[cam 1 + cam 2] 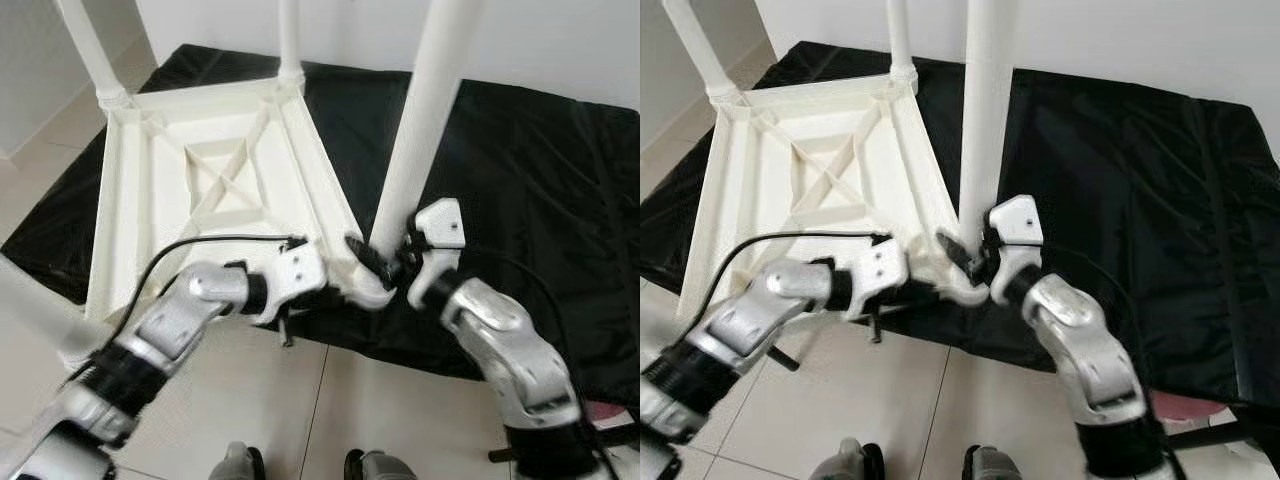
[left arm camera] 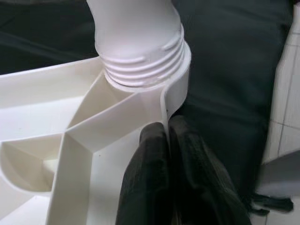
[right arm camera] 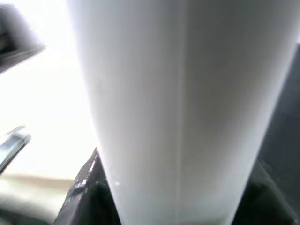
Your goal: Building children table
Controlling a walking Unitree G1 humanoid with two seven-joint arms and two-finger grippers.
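Upside-down white tabletop [image 1: 215,170] is laid on the black cloth [image 1: 520,170]. Its near-right corner rim is pinched by the left gripper [image 2: 167,140]. The threaded leg [image 1: 420,130] standing in that corner socket is clamped by the right gripper [image 1: 392,262].

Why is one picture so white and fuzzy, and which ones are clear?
Right wrist view: the table leg is so close that it looks soft and out of focus, and the left side is washed out by glare. Left wrist view: sharper, the leg's threads above the left gripper show clearly. Both eye views: evenly lit and fairly clear, with the black cloth dark but readable.
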